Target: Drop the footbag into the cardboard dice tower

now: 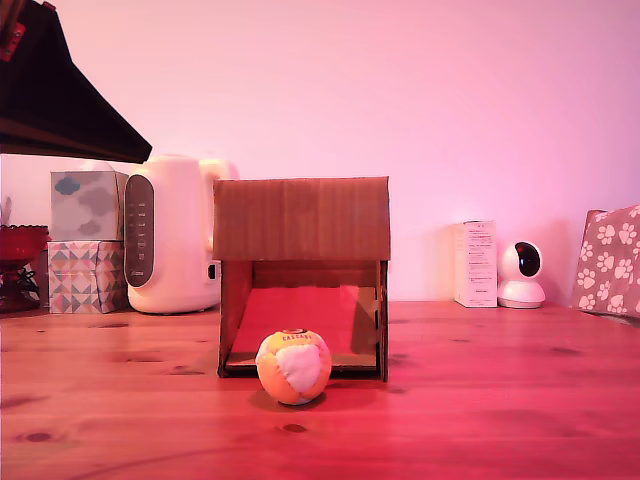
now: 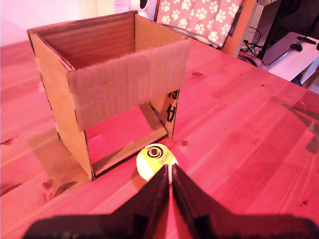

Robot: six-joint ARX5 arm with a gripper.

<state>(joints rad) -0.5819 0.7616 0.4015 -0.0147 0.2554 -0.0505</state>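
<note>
The footbag (image 1: pixel 293 366), a small orange, yellow and white stitched ball with a round label, rests on the wooden table just in front of the cardboard dice tower's (image 1: pixel 301 218) lower opening. A red ramp (image 1: pixel 300 318) slopes inside the tower. In the wrist view the tower (image 2: pixel 127 84) shows its open top, and the footbag (image 2: pixel 154 160) lies beside its lower front corner. My gripper (image 2: pixel 171 180) hovers above the table, short of the ball, its two black fingers pressed together with nothing between them.
Behind the tower stand a white appliance (image 1: pixel 170 235), stacked patterned tissue boxes (image 1: pixel 88 240), a small white box (image 1: pixel 475 263) and a round white camera (image 1: pixel 521 273). A paw-print cushion (image 1: pixel 610 260) sits at the exterior view's right. A black angular shape (image 1: pixel 60 90) fills that view's top left.
</note>
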